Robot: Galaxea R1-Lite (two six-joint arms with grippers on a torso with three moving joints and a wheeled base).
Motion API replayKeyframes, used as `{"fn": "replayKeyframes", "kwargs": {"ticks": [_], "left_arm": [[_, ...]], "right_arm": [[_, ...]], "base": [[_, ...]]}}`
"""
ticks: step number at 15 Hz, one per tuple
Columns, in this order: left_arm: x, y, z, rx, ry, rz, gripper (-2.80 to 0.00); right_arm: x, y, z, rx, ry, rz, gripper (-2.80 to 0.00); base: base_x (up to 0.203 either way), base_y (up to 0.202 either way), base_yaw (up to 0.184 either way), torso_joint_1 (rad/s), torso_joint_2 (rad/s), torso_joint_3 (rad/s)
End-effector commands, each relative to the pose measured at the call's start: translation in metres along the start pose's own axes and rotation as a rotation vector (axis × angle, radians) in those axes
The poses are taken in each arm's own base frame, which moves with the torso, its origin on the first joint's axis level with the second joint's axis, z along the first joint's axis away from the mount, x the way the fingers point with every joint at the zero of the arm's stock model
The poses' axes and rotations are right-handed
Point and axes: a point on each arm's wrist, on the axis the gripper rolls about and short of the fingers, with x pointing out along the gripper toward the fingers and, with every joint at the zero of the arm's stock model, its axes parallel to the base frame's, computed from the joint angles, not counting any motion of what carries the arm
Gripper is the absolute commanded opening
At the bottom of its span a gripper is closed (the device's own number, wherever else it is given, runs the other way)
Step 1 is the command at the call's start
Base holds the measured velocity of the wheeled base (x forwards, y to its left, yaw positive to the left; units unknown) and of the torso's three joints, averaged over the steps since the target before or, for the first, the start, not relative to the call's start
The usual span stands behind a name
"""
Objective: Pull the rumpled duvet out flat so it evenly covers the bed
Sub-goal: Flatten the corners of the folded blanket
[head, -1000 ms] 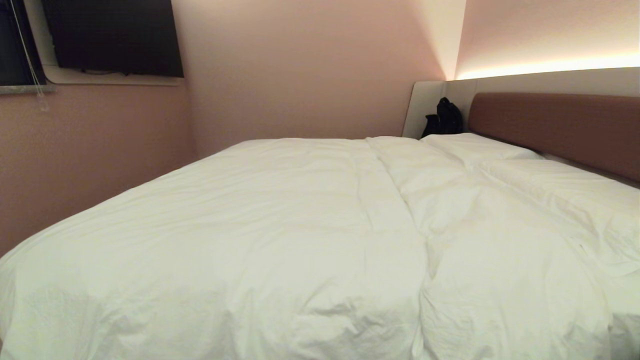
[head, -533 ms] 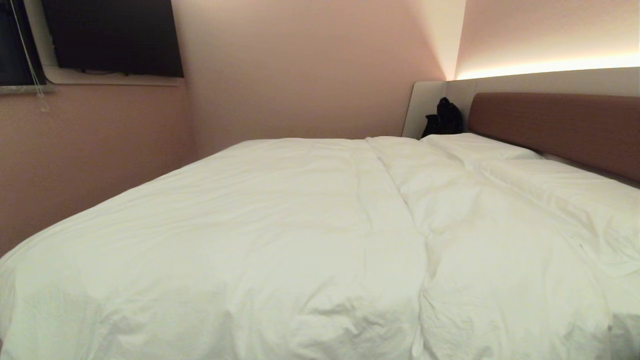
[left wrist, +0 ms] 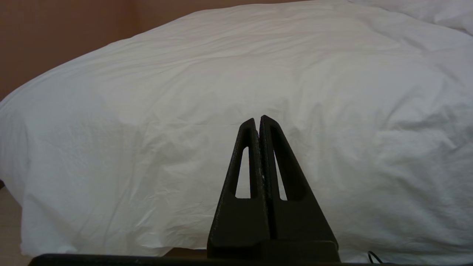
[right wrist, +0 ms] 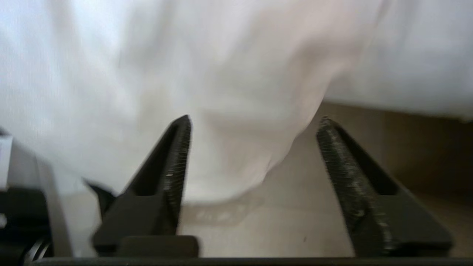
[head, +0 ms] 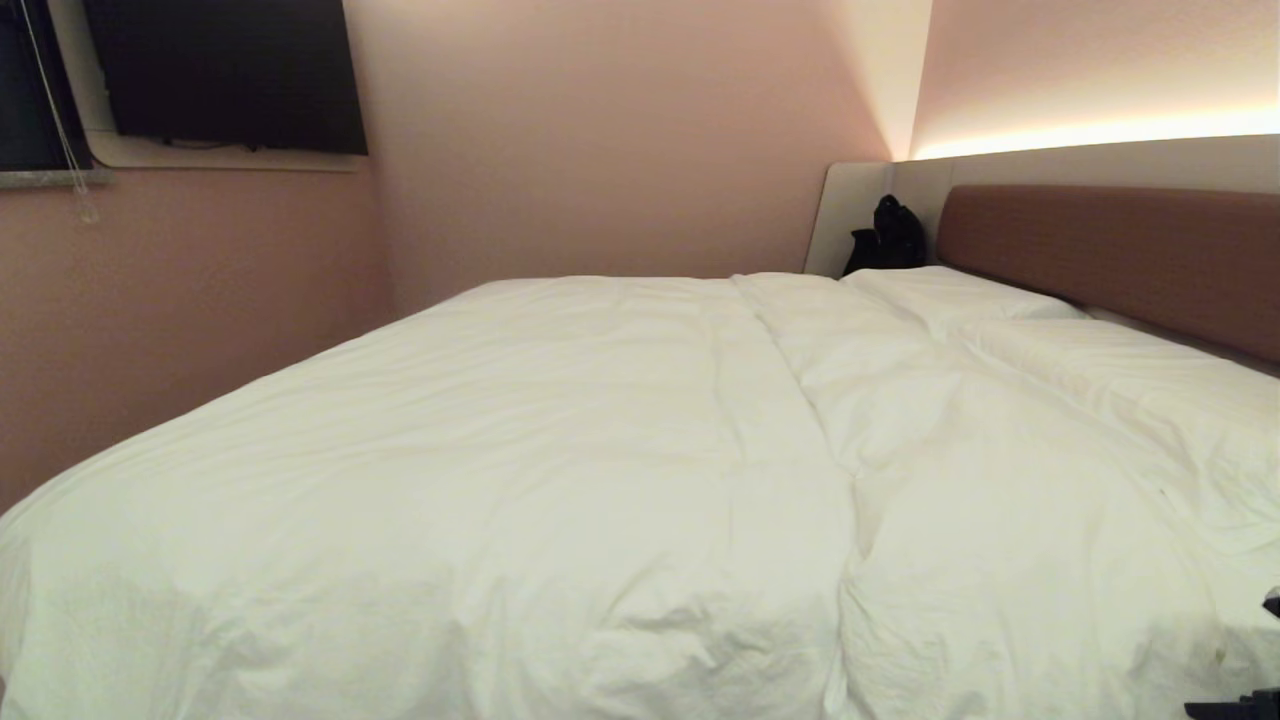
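The white puffy duvet [head: 560, 480] lies spread over the bed [head: 1110, 260], with soft wrinkles and a long crease up its middle. My left gripper [left wrist: 257, 120] is shut and empty, held low in front of the duvet's hanging side [left wrist: 236, 66]. My right gripper [right wrist: 255, 119] is open at the bed's near right corner. A loose hanging corner of the duvet [right wrist: 229, 74] droops in front of and between its spread fingers, gripped by neither. Only dark bits of the right arm [head: 1238, 708] show in the head view's lower right corner.
Two flat white pillows [head: 950, 295] [head: 1130, 370] lie along the brown headboard. A black bag [head: 888, 238] sits at the far corner. A dark screen [head: 225, 70] hangs on the left wall, which runs close to the bed. Pale floor [right wrist: 288, 229] shows under the right gripper.
Dark parts of the right arm have come into the head view's lower right corner. The duvet's near right edge has settled slightly. The left arm has stayed still.
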Motion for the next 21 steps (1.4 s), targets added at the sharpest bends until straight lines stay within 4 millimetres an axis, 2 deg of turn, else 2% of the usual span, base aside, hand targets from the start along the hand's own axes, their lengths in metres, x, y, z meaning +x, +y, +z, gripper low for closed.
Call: {"fn": "replayKeyframes", "kwargs": {"ticks": [1, 3, 6, 9, 13, 14, 21], "left_arm": [[0.000, 0.000, 0.000, 0.000, 0.001, 0.000, -2.80], [0.000, 0.000, 0.000, 0.000, 0.001, 0.000, -2.80], [0.000, 0.000, 0.000, 0.000, 0.001, 0.000, -2.80], [0.000, 0.000, 0.000, 0.000, 0.001, 0.000, -2.80], [0.000, 0.000, 0.000, 0.000, 0.001, 0.000, -2.80], [0.000, 0.000, 0.000, 0.000, 0.001, 0.000, -2.80], [0.000, 0.000, 0.000, 0.000, 0.001, 0.000, -2.80]], "right_arm": [[0.006, -0.003, 0.018, 0.037, -0.030, 0.002, 0.00], [0.018, -0.010, 0.036, 0.027, -0.055, 0.007, 0.00], [0.031, -0.016, 0.050, 0.024, -0.062, 0.020, 0.00], [0.048, -0.022, 0.060, 0.023, -0.039, 0.049, 0.00], [0.062, -0.024, 0.062, 0.029, -0.009, 0.081, 0.00], [0.062, -0.024, 0.062, 0.029, -0.009, 0.081, -2.80], [0.059, -0.011, 0.072, 0.007, -0.022, 0.099, -2.80]], "base": [[0.000, 0.000, 0.000, 0.000, 0.00, 0.000], [0.000, 0.000, 0.000, 0.000, 0.00, 0.000], [0.000, 0.000, 0.000, 0.000, 0.00, 0.000], [0.000, 0.000, 0.000, 0.000, 0.00, 0.000], [0.000, 0.000, 0.000, 0.000, 0.00, 0.000], [0.000, 0.000, 0.000, 0.000, 0.00, 0.000], [0.000, 0.000, 0.000, 0.000, 0.00, 0.000]]}}
